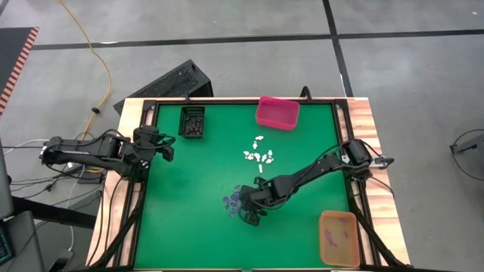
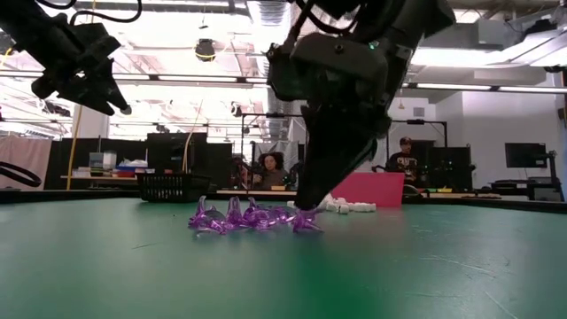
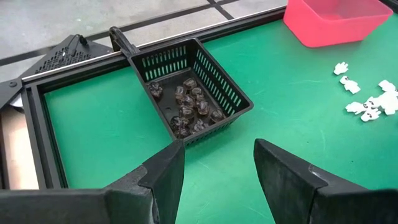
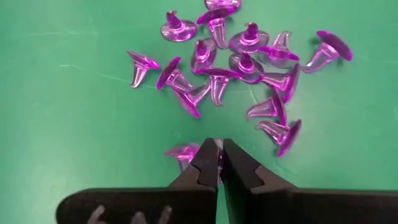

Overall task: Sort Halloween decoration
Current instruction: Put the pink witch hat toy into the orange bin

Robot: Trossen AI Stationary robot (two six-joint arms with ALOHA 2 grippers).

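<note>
The right hand point(image 1: 249, 217) is low over the green table point(image 1: 189, 227), at the edge of the pile of purple witch hats point(image 4: 249, 68). Its two fingers point(image 4: 202, 168) are almost closed, with only a thin gap between them. A purple hat point(image 4: 180, 152) lies right beside the fingertips and is partly hidden behind them; I cannot tell whether the fingers really pinch it. In the low view the fingertips are on a purple hat, just above the table.

The white trinkets point(image 1: 259, 155) lie in a small loose group between the purple pile and the pink bin point(image 1: 277, 112), which stands at the far edge of the table. The black basket point(image 3: 189, 87) is farther along the same far edge from the pink bin, and it holds several dark trinkets point(image 3: 189, 109). The orange bin point(image 1: 339, 238) stands near the purple pile, on the right arm's side, with a few purple pieces point(image 1: 333, 236) inside.

The left hand point(image 3: 217, 180) hangs above the table near the black basket, well apart from the purple pile. Its fingers are partly open and hold nothing.
</note>
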